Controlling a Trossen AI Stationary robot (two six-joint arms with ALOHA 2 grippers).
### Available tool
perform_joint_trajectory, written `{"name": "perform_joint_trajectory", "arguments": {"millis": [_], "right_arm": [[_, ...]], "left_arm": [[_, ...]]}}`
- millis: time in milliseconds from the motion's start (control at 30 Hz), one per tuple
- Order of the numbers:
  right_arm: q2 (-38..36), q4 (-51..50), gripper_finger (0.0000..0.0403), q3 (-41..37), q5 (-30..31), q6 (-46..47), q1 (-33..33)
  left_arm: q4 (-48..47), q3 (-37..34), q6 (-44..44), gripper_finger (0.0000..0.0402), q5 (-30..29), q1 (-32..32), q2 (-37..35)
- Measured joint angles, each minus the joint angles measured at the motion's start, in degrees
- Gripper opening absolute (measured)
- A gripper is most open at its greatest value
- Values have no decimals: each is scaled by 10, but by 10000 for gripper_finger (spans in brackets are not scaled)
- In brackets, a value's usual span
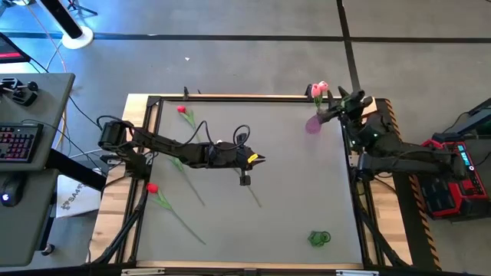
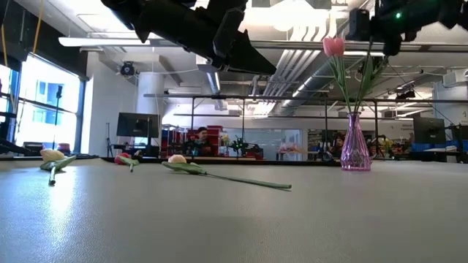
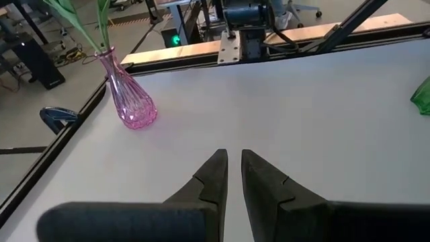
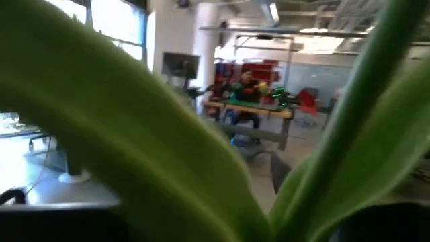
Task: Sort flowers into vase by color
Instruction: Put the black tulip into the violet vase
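A pink glass vase (image 1: 313, 123) (image 2: 355, 146) (image 3: 131, 101) stands at the table's far right corner with pink tulips (image 1: 320, 89) (image 2: 333, 46) upright in it. My right gripper (image 1: 340, 103) (image 4: 228, 225) is open, level with their stems above the vase; a green stem (image 4: 363, 87) and a leaf (image 4: 134, 121) fill its wrist view between the fingers. My left gripper (image 1: 257, 159) (image 3: 232, 171) hangs shut and empty over the table's middle. Red tulips (image 1: 182, 110) (image 1: 152, 188) and cream ones (image 2: 51, 155) (image 2: 177, 158) lie flat on the table's left half. My right gripper has its fingers on either side of the pink tulip's stem and leaves, above the vase's mouth, coming level from the table's right. Whether either finger touches them, I cannot tell. The tulip stands upright in the vase.
A green vase (image 1: 319, 238) (image 3: 423, 97) stands near the front right corner. A dark frame (image 1: 230, 98) rims the table. Loose stems (image 1: 253, 195) lie under and beside my left arm. A person (image 2: 199, 136) sits in the room beyond the far edge.
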Motion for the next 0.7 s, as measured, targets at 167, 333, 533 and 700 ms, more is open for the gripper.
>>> {"name": "perform_joint_trajectory", "arguments": {"millis": [167, 333, 533, 700], "right_arm": [[4, -148, 183, 79, 0, 41, 3], [25, -270, 172, 148, -13, 82, -19], [60, -360, 170, 183, -75, 144, -49], [65, -328, 156, 183, -88, 133, -50]], "left_arm": [[2, 0, -2, 30, 0, 0, 0], [21, 0, -16, 30, 0, 0, 0], [22, 0, -26, 30, 0, -6, 0], [21, 0, -26, 30, 0, -17, 0]]}}
